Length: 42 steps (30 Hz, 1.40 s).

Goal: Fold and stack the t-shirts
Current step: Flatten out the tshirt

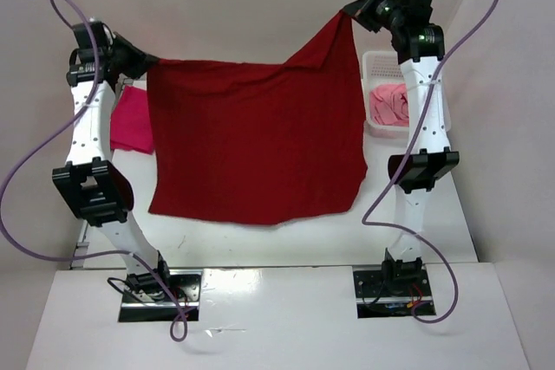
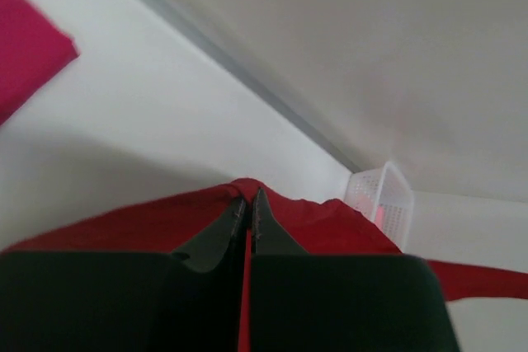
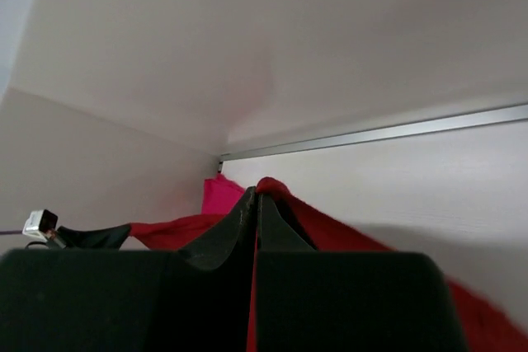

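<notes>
A dark crimson t-shirt [image 1: 256, 136] hangs spread between both arms above the table, its lower hem near the table's front. My left gripper [image 1: 149, 64] is shut on its upper left corner, and the cloth [image 2: 330, 228] bunches around the closed fingertips. My right gripper [image 1: 349, 13] is shut on the upper right corner, held higher, with red cloth [image 3: 285, 191] pinched at the tips. A folded magenta t-shirt [image 1: 132, 120] lies on the table at the left, partly behind the hanging shirt. A light pink t-shirt [image 1: 390, 103] sits crumpled in the basket.
A white mesh basket [image 1: 379, 65] stands at the back right of the table, beside the right arm. White walls close in the table at the back and both sides. Purple cables loop from each arm.
</notes>
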Available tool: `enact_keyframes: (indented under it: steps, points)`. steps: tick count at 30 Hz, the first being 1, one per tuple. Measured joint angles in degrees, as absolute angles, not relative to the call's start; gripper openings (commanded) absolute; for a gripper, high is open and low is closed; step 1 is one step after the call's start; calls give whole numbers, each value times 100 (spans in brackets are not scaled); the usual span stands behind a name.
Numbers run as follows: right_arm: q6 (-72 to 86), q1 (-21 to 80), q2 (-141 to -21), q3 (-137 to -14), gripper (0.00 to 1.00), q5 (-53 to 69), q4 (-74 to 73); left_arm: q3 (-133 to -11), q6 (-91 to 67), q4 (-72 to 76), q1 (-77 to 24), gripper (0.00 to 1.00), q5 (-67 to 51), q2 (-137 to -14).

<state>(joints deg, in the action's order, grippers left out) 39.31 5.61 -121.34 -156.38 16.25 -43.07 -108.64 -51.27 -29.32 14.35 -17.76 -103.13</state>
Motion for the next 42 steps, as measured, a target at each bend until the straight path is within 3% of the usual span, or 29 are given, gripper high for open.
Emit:
enact_keyframes:
  steps: [5, 10, 16, 19, 23, 31, 34, 42]
  points:
    - [4445, 137, -12243, -15904, 0, 1946, -4016, -12324, -5164, -3030, 1380, 0, -1831, -10685]
    - [4888, -403, -11629, -16138, 0, 2283, -3286, -14033, -5290, -2971, 1382, 0, -1929, -10831]
    - [4823, -631, -10604, -15655, 0, 2582, -3146, -14479, -5249, -3000, 1382, 0, -1999, -10860]
    - [4556, -602, -9231, -13364, 0, 2687, -2851, -13207, -5118, -2749, 1385, 0, -1931, -10396]
    - [4174, -342, -7542, -9977, 0, 2504, -2639, -10479, -4969, -2268, 1406, 0, -1894, -9419]
    - [3791, -8, -6569, -5177, 0, 2408, -3063, -6641, -4491, -2095, 1623, 0, -1774, -8484]
    - [3798, -8, -6497, -4416, 0, 2322, -3527, -5763, -4331, -2086, 1708, 0, -1741, -8401]
    - [3988, 93, -5301, -4270, 0, 2418, -4285, -4449, -4077, -2589, 1798, 0, -1688, -7791]
